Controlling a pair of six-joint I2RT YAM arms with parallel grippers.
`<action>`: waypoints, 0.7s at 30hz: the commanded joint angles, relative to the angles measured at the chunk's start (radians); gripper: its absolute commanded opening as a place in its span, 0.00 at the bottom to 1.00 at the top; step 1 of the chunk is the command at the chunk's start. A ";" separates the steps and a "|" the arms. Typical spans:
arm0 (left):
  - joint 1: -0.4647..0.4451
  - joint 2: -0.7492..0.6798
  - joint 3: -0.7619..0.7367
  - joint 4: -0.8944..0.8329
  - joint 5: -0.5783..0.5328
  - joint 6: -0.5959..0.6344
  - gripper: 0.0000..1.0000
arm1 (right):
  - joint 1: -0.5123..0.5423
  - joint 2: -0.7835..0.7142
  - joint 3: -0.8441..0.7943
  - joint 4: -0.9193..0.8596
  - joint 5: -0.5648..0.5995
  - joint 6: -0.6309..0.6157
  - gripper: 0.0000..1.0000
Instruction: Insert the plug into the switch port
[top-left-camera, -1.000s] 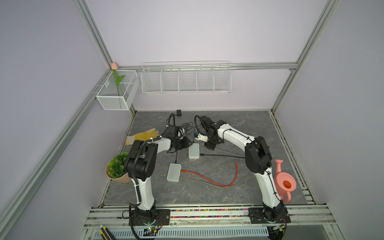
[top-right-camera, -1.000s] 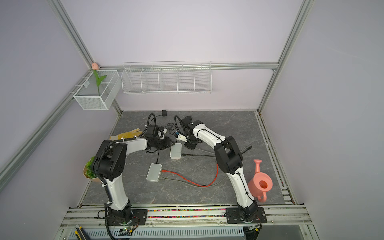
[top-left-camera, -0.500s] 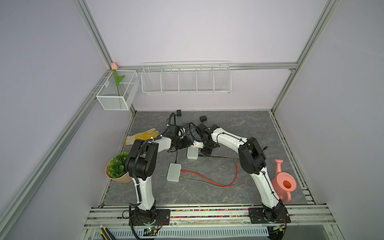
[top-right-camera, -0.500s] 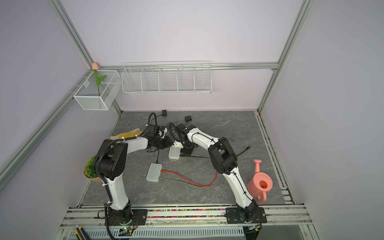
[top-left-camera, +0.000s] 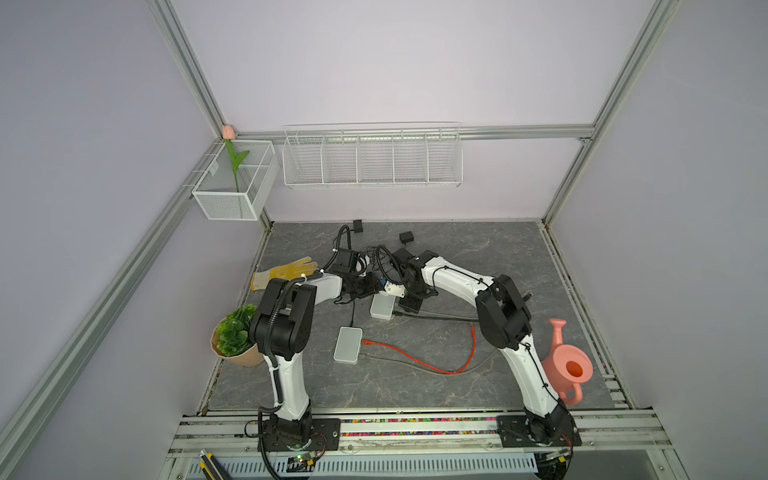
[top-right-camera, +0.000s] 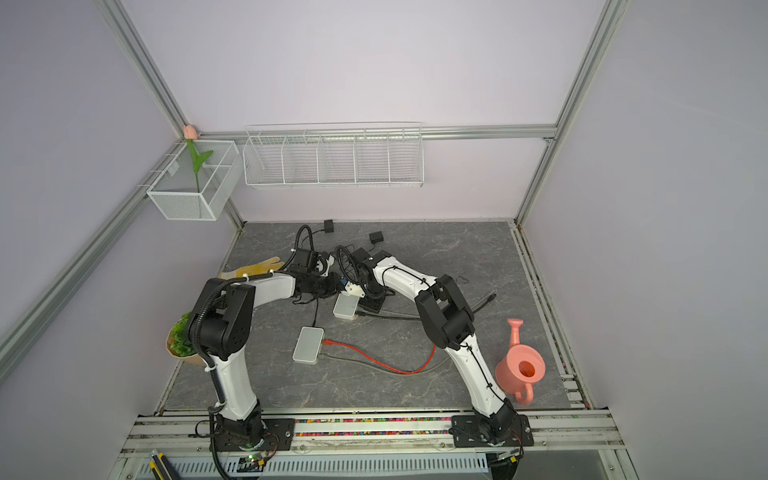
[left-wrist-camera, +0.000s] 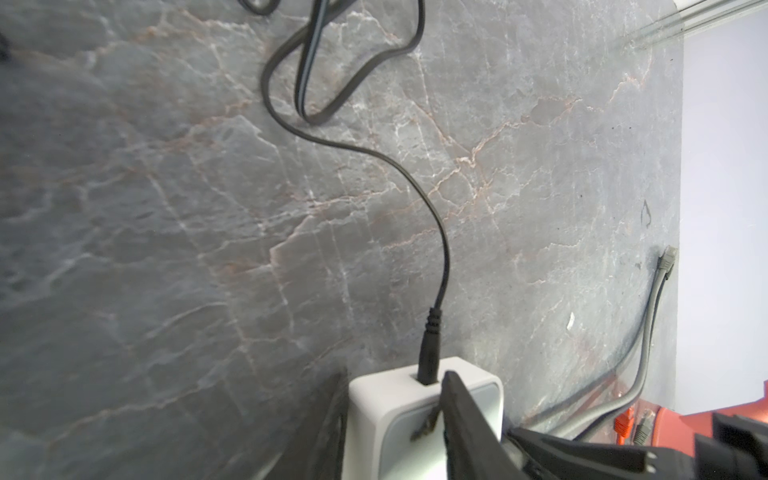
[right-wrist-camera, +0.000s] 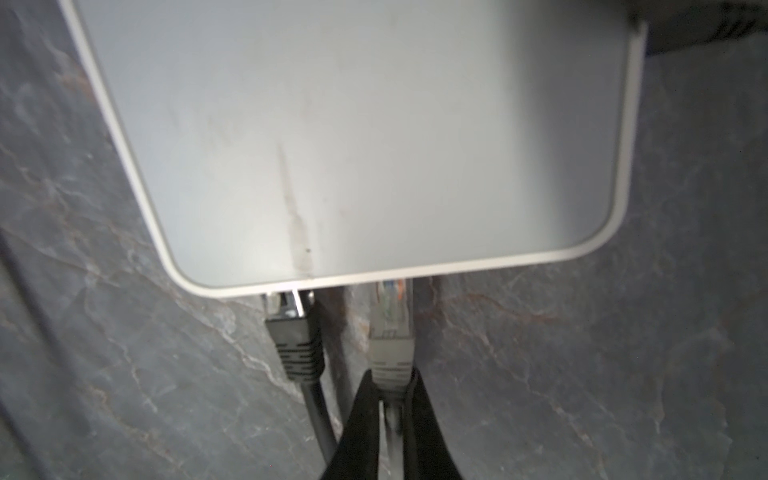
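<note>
Along the left edge of the tabletop (top-left-camera: 498, 257) stand a potted plant (top-left-camera: 235, 336) and, further back, a yellow glove (top-left-camera: 286, 272). The left arm (top-left-camera: 291, 316) reaches past them toward the middle. There the left jaws stand part-way apart, holding the switch (top-left-camera: 381, 308), a small white box lying flat. Nearer the front edge lies a second white box (top-left-camera: 348, 345) with a red cable (top-left-camera: 370, 343) plugged in. The right jaws meet the switch from the other side, nearly closed, pinching the grey plug (right-wrist-camera: 390, 353) by its boot. Both arms crowd this patch, and tangled black leads lie just behind it. Beyond the right arm (top-left-camera: 457, 280) the surface runs bare to the right edge and the back right corner, save a cable's end and a pink watering can (top-left-camera: 569, 368) near the front right corner.

Both top views are too coarse to show the plug. The right wrist view shows its clear tip at the switch's rim, just beside a seated black plug (right-wrist-camera: 295, 336). The rim hides whether the tip has entered a port. The left wrist view shows a black power lead (left-wrist-camera: 428, 353) plugged into the switch's far edge, with dark fingers (left-wrist-camera: 461, 424) either side of the box.

A second ago the right wrist stood further back and to the right, covering a black adapter (top-left-camera: 406, 237) near the back edge. It has since swung left onto the switch, and the adapter now shows. The left arm and the switch have barely shifted.
</note>
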 joint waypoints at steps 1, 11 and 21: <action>-0.018 0.037 0.012 -0.040 0.009 0.022 0.38 | -0.005 -0.027 -0.010 0.087 -0.012 0.013 0.07; -0.027 0.040 0.006 -0.037 0.005 0.020 0.38 | -0.005 -0.003 0.039 0.085 0.003 0.012 0.07; -0.043 0.031 -0.037 -0.008 -0.003 0.010 0.38 | -0.001 -0.020 0.030 0.117 -0.013 0.036 0.07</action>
